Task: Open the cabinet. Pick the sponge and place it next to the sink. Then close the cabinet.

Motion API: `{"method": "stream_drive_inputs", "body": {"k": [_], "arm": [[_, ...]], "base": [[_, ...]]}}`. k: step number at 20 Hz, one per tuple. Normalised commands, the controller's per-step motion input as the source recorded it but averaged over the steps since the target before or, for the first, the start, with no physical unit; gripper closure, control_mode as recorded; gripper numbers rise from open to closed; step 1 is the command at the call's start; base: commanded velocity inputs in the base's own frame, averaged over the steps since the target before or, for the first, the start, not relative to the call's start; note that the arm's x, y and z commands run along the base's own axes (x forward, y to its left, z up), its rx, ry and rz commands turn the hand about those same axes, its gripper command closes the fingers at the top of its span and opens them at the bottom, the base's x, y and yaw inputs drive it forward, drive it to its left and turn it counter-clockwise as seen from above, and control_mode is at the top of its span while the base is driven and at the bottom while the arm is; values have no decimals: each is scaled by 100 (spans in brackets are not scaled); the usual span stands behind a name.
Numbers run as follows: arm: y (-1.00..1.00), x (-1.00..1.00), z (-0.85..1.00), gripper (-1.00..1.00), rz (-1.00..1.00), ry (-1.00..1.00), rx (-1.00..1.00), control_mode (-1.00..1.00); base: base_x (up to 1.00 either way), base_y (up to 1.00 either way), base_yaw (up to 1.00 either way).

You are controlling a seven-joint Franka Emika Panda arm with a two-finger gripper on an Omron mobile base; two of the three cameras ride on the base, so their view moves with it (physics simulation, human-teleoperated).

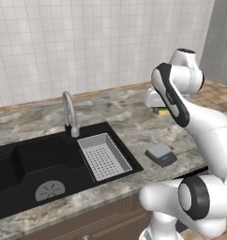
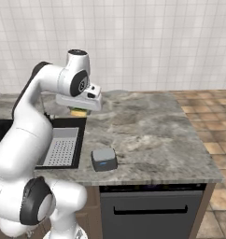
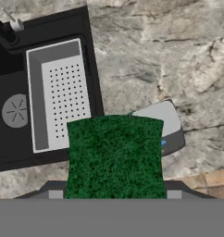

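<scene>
The sponge (image 3: 115,155), green face toward the hand camera, sits between my fingertips (image 3: 55,194). From the base views its yellow and green edge (image 1: 162,112) (image 2: 79,112) peeks out under the hand. My gripper (image 1: 161,107) (image 2: 79,108) (image 3: 115,194) is shut on the sponge and hangs above the marble counter (image 2: 147,130), just right of the black sink (image 1: 35,164) (image 2: 3,128) (image 3: 12,69). The cabinet is in view below the counter.
A grey perforated strainer (image 1: 104,157) (image 2: 62,147) (image 3: 58,95) fills the sink's right side, and a curved faucet (image 1: 68,112) stands behind it. A small grey box (image 1: 161,154) (image 2: 104,159) (image 3: 167,127) lies near the counter's front edge. A dark appliance front (image 2: 150,210) is below.
</scene>
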Motion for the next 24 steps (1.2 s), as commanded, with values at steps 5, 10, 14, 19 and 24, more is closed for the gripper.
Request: {"method": "stream_drive_inputs", "body": {"k": [5,10,14,19,24], "arm": [[0,75,-22,100,0,0,-3,-100],[10,69,-43,100,0,-1,-4,-100],[5,67,-50,100,0,-1,-2,-100],[2,62,-44,100,0,-2,0,-100],[5,39,-32,100,0,0,0,-100]], "base": [[0,0,0],[0,0,0],[0,0,0],[0,0,0],[0,0,0]]}}
